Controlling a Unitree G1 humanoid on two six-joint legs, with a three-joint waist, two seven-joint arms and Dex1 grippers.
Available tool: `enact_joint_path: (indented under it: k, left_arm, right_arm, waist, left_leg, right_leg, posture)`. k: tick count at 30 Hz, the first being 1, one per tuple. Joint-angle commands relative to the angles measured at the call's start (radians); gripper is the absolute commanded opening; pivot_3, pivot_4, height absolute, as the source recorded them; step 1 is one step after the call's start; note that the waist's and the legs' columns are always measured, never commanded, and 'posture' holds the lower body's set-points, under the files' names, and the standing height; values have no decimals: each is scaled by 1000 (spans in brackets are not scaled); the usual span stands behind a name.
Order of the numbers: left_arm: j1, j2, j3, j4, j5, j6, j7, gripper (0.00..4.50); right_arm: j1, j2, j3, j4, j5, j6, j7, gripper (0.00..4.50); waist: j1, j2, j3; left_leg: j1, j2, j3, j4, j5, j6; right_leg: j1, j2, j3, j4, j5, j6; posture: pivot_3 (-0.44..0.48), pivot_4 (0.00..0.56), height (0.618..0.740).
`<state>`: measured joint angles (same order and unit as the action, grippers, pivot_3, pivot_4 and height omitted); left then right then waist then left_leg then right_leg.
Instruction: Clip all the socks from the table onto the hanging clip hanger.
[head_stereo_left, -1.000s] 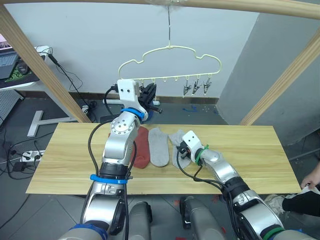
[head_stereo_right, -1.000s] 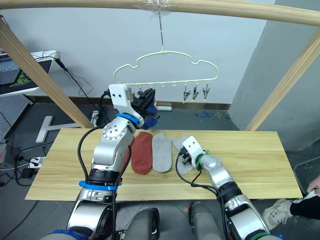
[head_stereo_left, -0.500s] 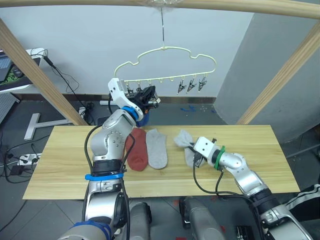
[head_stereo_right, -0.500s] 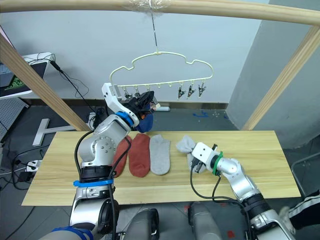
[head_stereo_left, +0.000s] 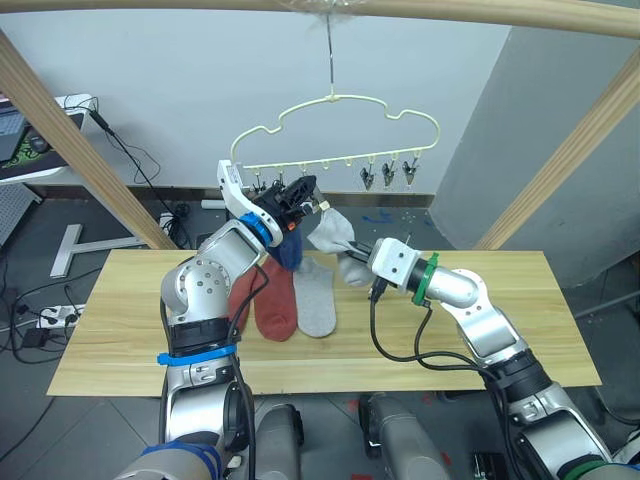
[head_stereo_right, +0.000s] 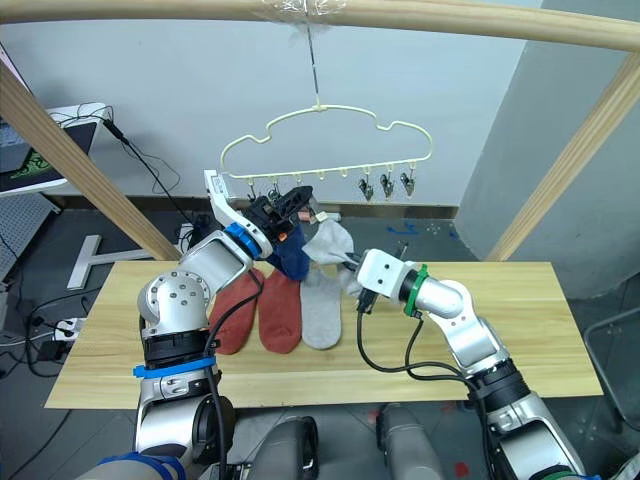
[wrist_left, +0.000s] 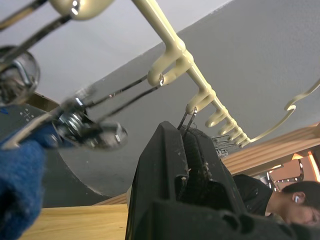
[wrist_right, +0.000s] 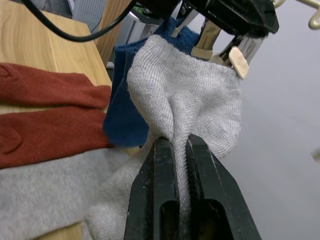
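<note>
The hanger (head_stereo_left: 345, 130) hangs by its hook from the wooden pole (head_stereo_left: 480, 8) above the far edge of the table (head_stereo_left: 520, 290). In the head views the right gripper (head_stereo_right: 352, 268) is raised off the table and pinches a grey sock (head_stereo_right: 330, 240), lifted up toward the left end of the hanger's bar. The right wrist view confirms the grip: both fingers (wrist_right: 162, 200) are pressed onto a fold of that grey sock, and a blue sock (wrist_right: 122, 112) hangs directly behind it. That view also shows a metal clip (wrist_right: 235, 52) touching the grey sock's top edge. The left gripper (head_stereo_left: 298, 192) is up at the bar beside the hanging blue sock. Its wrist view shows the black fingers (wrist_left: 172, 165) pressed together around the wire of a clip under the bar, with another clip (wrist_left: 85, 130) holding blue fabric nearby; a person sits in the background there. On the table, two red socks (head_stereo_right: 280, 310) and a second grey sock (head_stereo_right: 322, 315) lie side by side, touching, below the left arm. Three free clips (head_stereo_left: 390, 172) hang at the bar's right end.
</note>
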<state>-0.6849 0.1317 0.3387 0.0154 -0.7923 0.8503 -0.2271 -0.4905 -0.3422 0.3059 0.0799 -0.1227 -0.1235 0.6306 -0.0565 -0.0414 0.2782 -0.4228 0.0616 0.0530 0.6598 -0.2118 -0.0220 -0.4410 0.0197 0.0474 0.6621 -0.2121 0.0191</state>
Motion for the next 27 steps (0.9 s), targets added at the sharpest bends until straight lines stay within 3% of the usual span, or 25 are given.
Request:
enact_joint_path:
  k: [1, 19, 22, 27]
  left_arm:
    - [9, 5, -2, -19, -17, 13, 14, 0]
    - [23, 8, -11, -51, -60, 18, 15, 0]
    - [25, 10, -8, -60, -71, 13, 12, 769]
    - [30, 22, -5, -70, -86, 19, 15, 2507]
  right_arm:
    - [-14, 7, -15, -34, 19, -12, 7, 54]
    - [-61, 39, -22, -34, 38, 16, 9, 54]
    - [-58, 38, -23, -36, 41, 25, 6, 0]
    - [-54, 42, -21, -36, 39, 30, 1, 0]
  waist:
    - [0, 0, 0]
    - [0, 0, 0]
    - [0, 0, 0]
    - [1, 0, 0]
  left_leg:
    - [0, 0, 0, 0, 0, 0]
    - [-1, 0, 0, 0, 0, 0]
    - [-1, 0, 0, 0, 0, 0]
    - [-3, 0, -1, 0, 0, 0]
  right_leg:
    - [0, 0, 0, 0, 0, 0]
    - [0, 0, 0, -1, 0, 0]
    - [-1, -1, 0, -1, 0, 0]
    - [-2, -1, -1, -1, 0, 0]
  posture:
    - [-30, 253, 740]
    - [-25, 255, 740]
    - [-25, 255, 740]
    - [-22, 254, 740]
